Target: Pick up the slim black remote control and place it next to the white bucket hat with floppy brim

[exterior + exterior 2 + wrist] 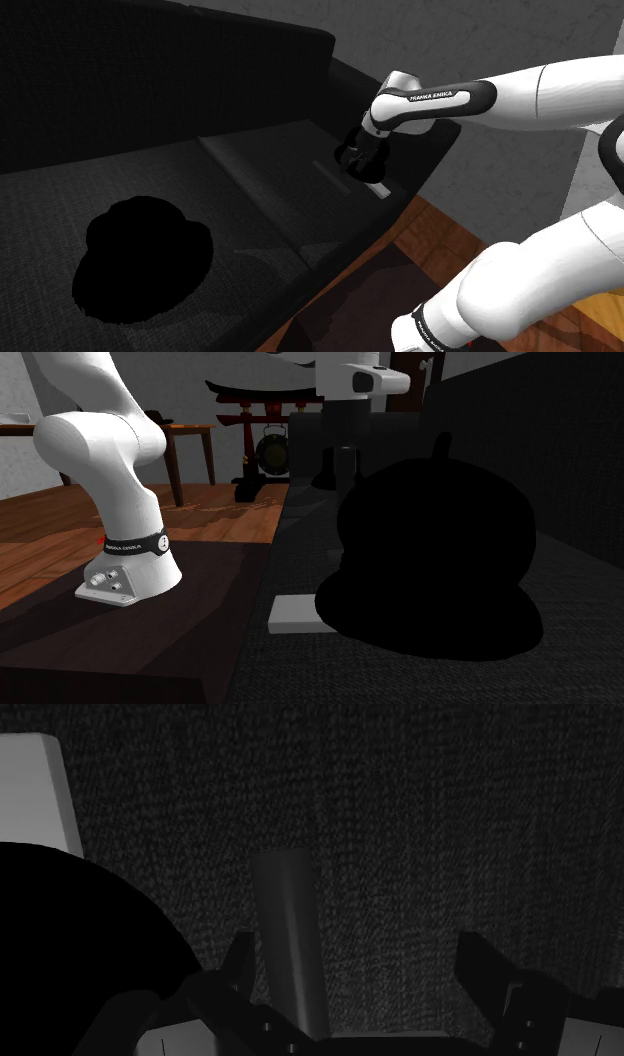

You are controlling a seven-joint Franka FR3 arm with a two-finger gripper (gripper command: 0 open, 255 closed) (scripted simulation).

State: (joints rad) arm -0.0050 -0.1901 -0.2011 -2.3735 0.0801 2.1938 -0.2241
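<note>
The slim remote is drawn as a grey bar lying flat on the dark sofa seat. It runs lengthwise between my fingers, close to one finger and well apart from the other; neither touches it. My gripper is open just above it. In the shoulder view the gripper hangs over the right-hand cushion, with the remote at its left. The bucket hat is drawn as a pure black dome on the left-hand cushion, far from the gripper. It is far back in the second exterior view.
A small light grey block lies on the seat beyond a pure black rounded shape beside my gripper. A white block sits at the sofa's front edge by that black shape. The sofa back rises behind; wooden floor lies below.
</note>
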